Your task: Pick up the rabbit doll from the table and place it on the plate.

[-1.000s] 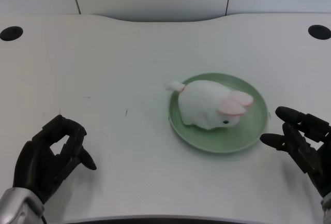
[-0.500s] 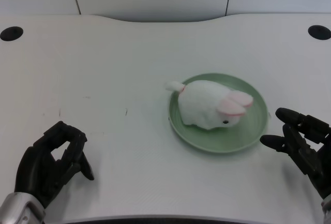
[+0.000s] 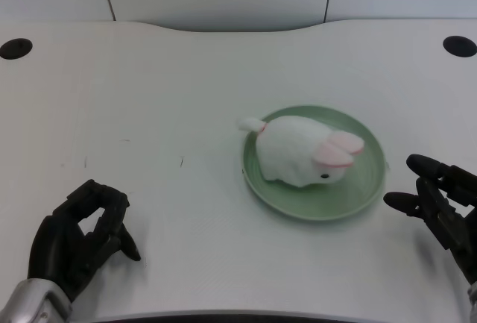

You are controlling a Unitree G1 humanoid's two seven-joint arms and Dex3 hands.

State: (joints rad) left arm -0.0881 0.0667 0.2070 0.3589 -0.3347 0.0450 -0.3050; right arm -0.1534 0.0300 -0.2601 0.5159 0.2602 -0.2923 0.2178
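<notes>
From my head camera I look down on a white table [image 3: 149, 99] whose far edge curves along a pale wall. A white rabbit doll [image 3: 302, 151] with pink ears and a small black eye lies on a round green plate [image 3: 358, 189] set a little right of the table's centre. The doll's body rests inside the plate, its head towards the near right, and its short tail sticks out over the plate's left rim. My left hand [image 3: 78, 237], black with a silver forearm behind it, sits low at the near left corner of the table, well apart from the plate and the doll. Its fingers [image 3: 112, 207] are curled inward into a loose fist with nothing between them, and the thumb points out to the right. My right hand [image 3: 440, 204] shows at the right edge, just beside the plate, its fingers apart and touching nothing. Two dark round holes mark the table's far corners: the left hole [image 3: 16, 48] and the right hole [image 3: 458, 45].
</notes>
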